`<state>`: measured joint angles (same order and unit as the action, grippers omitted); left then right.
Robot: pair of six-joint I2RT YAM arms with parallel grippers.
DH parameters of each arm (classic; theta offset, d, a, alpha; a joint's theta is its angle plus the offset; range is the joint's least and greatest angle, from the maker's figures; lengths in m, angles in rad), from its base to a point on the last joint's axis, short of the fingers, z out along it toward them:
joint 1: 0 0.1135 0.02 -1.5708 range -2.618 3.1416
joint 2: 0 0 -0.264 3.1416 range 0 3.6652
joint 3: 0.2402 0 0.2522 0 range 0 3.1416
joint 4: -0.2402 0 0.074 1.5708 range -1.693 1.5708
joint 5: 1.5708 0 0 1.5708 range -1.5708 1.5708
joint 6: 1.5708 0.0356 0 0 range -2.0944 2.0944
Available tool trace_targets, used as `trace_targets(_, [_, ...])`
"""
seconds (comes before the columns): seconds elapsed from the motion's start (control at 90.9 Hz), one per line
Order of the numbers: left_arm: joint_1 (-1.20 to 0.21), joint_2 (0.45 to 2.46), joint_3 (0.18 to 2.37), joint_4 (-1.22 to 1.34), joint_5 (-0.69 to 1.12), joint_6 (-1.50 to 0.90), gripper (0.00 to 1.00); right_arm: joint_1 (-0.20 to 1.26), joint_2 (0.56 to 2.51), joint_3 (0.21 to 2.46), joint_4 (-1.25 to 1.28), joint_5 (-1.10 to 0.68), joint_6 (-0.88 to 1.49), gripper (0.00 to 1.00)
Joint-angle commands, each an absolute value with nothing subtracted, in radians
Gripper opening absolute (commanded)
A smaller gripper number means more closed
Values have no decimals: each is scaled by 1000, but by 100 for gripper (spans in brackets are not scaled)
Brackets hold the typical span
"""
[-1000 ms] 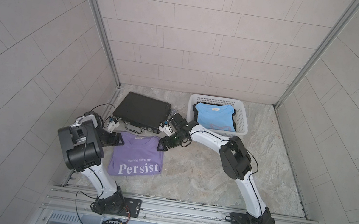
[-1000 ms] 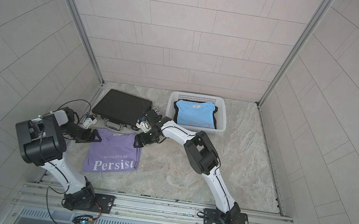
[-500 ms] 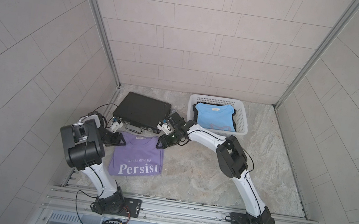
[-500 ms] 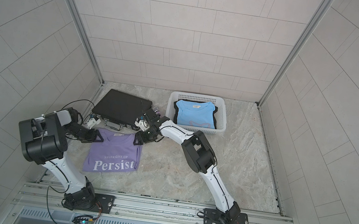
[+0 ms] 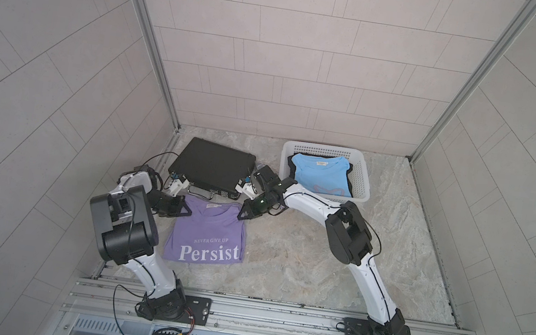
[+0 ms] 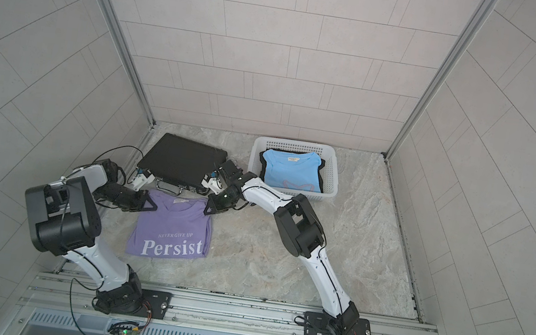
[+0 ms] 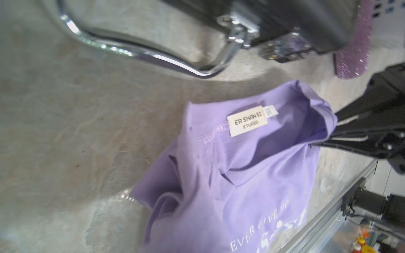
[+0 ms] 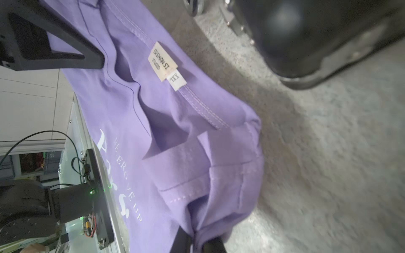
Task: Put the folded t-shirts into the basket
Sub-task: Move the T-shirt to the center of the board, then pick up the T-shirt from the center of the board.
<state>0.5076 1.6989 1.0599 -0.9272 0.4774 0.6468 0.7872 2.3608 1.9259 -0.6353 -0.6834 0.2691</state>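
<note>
The lilac folded t-shirt [image 5: 209, 235] with white "NEVER GIVE UP Persist" lettering is lying on the marbled grey tabletop [image 5: 299, 259] with its collar end held up in both top views, collar towards the back wall, well apart from the white perforated plastic basket [image 5: 320, 147]. That basket is already holding the light blue folded t-shirt [image 5: 321, 176], which is resting on a black folded t-shirt [image 5: 290, 164] showing only at its edges. The right gripper [image 5: 242, 215] is clamping one collar-side corner, jaws together on bunched fabric, as the left wrist view is showing [image 7: 350, 135]. The left gripper [image 5: 189, 213] is sitting at the opposite collar-side corner, jaws together and, by appearance, pinching the cloth there [image 8: 65, 54]. The flat black rectangular case [image 5: 211, 163] with a chrome handle is lying just behind the collar, between the two wrists. Step in hand: the two-corner grasp of the last shirt, the lift begun. Next move, judged: both arms are needing to rise together, keeping the corners level so the fold is holding; then carrying sideways past the case; then lowering over the rim onto the blue shirt.
</note>
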Motion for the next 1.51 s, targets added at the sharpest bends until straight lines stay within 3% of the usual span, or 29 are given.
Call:
trace_targets(0.0, [468, 1659, 1078, -1009, 566, 687, 0, 746, 2230, 1882, -616, -727, 201, 0])
trace_targets(0.484, [124, 1599, 1124, -918, 701, 474, 0, 534, 1931, 1480, -702, -714, 18, 0])
trace_targets(0.726, [-143, 1755, 1184, -879, 656, 374, 1, 451, 1833, 1224, -719, -666, -47, 0])
trace_targets(0.924, [-233, 1899, 1248, -877, 654, 290, 12, 368, 1829, 1154, -721, -616, -61, 0])
trace_targets(1.178, [-229, 1892, 1248, -841, 531, 278, 48, 324, 1830, 1178, -744, -594, -69, 35])
trace_targets(1.266, [-218, 1870, 1241, -837, 512, 283, 61, 311, 1831, 1178, -756, -598, -78, 54])
trace_targets(1.387, [-207, 1868, 1235, -825, 481, 287, 75, 305, 1842, 1179, -760, -604, -78, 62])
trace_targets(1.497, [-209, 1891, 1234, -810, 469, 295, 82, 317, 1854, 1177, -747, -599, -70, 66])
